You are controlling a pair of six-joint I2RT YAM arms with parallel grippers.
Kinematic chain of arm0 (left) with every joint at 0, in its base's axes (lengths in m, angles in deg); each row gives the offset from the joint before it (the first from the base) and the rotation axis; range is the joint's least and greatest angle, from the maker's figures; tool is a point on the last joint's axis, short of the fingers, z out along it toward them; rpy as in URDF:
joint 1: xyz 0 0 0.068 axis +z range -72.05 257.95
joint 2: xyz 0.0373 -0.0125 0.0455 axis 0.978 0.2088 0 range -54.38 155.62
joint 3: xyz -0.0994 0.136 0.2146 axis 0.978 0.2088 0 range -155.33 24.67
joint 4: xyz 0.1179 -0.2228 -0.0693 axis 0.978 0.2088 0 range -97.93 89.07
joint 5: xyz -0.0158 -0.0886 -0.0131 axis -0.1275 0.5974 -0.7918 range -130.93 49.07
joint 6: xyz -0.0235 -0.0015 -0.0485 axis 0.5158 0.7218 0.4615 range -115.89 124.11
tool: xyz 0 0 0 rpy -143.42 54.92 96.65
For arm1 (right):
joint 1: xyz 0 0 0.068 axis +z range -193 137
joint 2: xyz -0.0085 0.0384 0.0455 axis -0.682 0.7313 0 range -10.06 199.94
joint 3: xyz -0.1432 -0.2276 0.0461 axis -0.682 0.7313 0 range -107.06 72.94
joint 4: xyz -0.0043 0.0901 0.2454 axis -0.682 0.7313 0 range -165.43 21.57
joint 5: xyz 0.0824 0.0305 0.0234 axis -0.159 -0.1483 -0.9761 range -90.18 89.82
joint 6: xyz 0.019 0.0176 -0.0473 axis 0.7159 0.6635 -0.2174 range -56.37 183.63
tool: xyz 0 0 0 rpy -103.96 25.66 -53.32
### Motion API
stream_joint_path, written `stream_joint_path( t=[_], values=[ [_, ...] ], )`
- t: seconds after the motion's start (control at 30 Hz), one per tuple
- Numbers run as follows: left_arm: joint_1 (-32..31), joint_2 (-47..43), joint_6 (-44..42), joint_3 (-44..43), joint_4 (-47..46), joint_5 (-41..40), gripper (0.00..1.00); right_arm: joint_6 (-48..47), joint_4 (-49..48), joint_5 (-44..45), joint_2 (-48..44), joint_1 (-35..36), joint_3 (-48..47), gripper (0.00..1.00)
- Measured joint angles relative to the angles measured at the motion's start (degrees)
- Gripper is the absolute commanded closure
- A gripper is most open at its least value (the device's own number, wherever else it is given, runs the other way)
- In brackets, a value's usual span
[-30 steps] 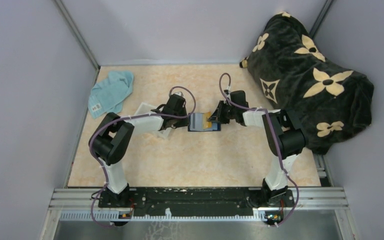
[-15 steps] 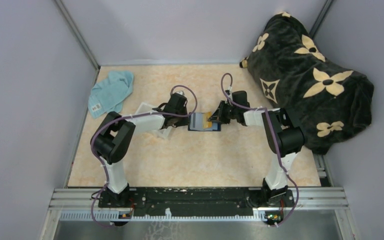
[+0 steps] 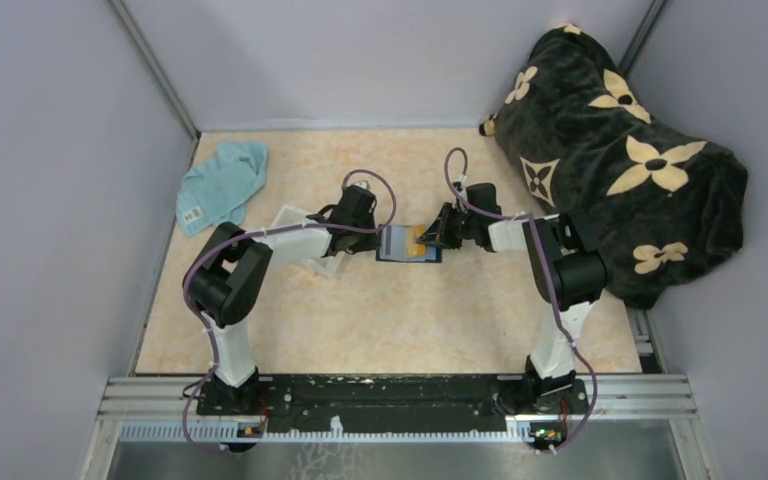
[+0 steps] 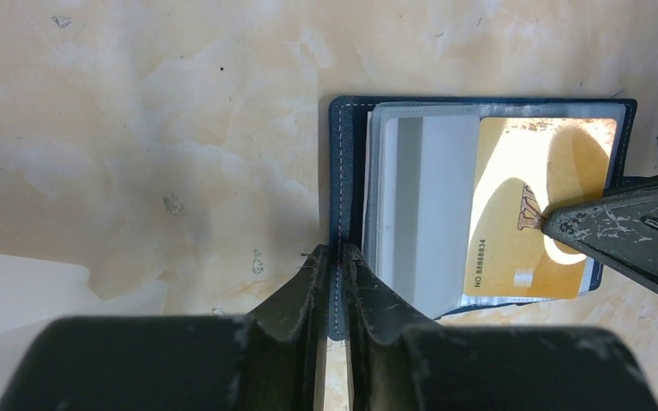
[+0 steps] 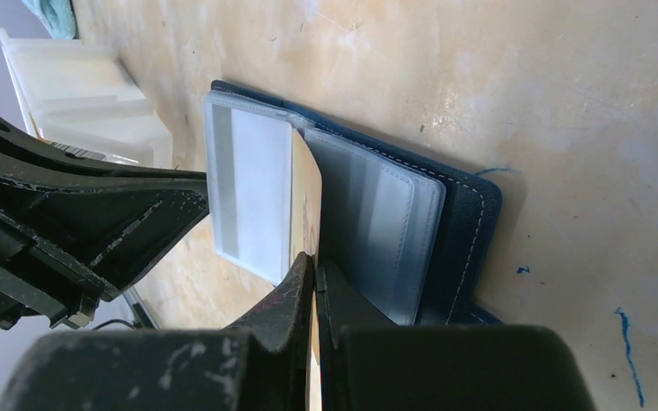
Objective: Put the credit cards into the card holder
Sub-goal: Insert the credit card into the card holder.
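The navy-blue card holder [image 3: 407,245] lies open and flat in the middle of the table, its clear sleeves facing up. My left gripper [image 4: 336,253] is shut on the holder's stitched left edge [image 4: 347,171]. My right gripper [image 5: 315,261] is shut on an orange-yellow credit card [image 5: 306,197]. That card [image 4: 514,223] lies partly inside a sleeve on the holder's right half. Beside it lies a greyish flat rectangle [image 4: 433,214]; I cannot tell whether it is a card or a sleeve. The two grippers face each other across the holder [image 5: 471,223].
A clear plastic tray [image 3: 300,225] sits under the left arm, just left of the holder. A teal cloth [image 3: 222,183] lies at the back left. A big dark flowered blanket [image 3: 620,160] fills the right back corner, close behind the right arm.
Both wrists have barely moved. The holder and the card stay where they were, both grips unchanged.
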Motion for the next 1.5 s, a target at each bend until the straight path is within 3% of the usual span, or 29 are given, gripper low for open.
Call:
stream_joint_path(
  t=[1.5],
  values=[
    [-1.7, 1.9, 0.2, -1.7, -0.9, -3.9, 0.89, 3.9, -2.1, 4.0, -4.3, 1.0, 3.9, 1.00]
  ],
)
